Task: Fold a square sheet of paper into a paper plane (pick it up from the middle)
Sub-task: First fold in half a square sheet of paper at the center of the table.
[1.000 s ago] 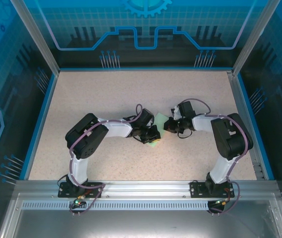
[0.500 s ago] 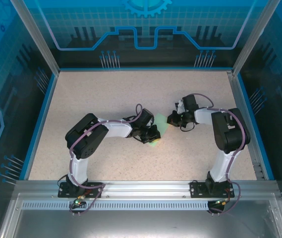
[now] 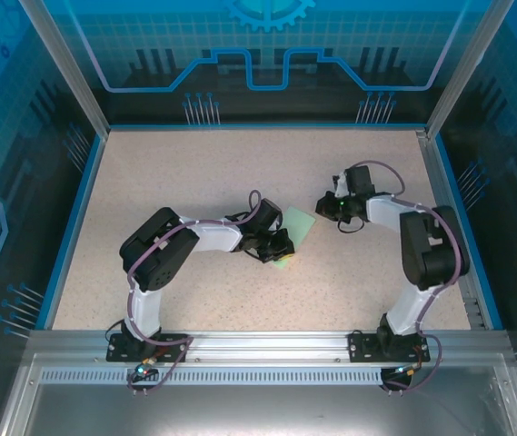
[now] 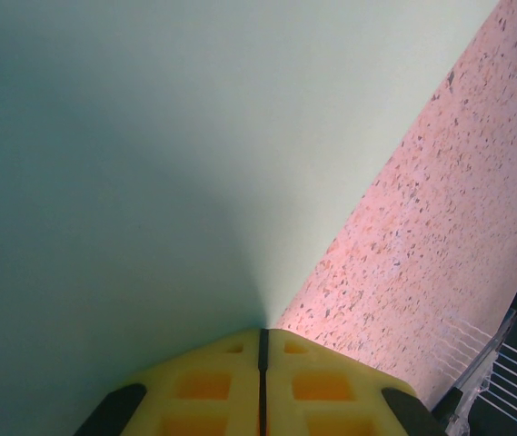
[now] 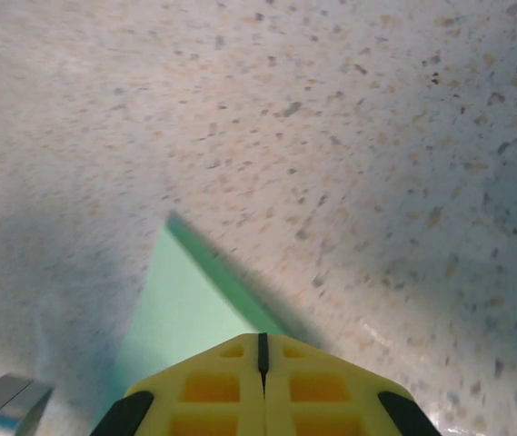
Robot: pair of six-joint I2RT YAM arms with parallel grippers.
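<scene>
Paper [image 3: 299, 222] — green, on speckled table [image 3: 194, 173]

Left gripper [image 4: 263, 338] yellow jaws pressed together, pinching the square sheet of paper [image 4: 149, 163]. Sheet covers left and centre. Speckled table [image 4: 440, 209] at right.

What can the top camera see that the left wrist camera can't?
Top camera: the whole left arm and right arm, the right pincer, and the blue walls around the table. Left wrist camera: up close, the left pincer with its yellow fingers pressed shut and the edge of the paper running into the tips. Both: the green paper, the speckled table and that left pincer.
</scene>
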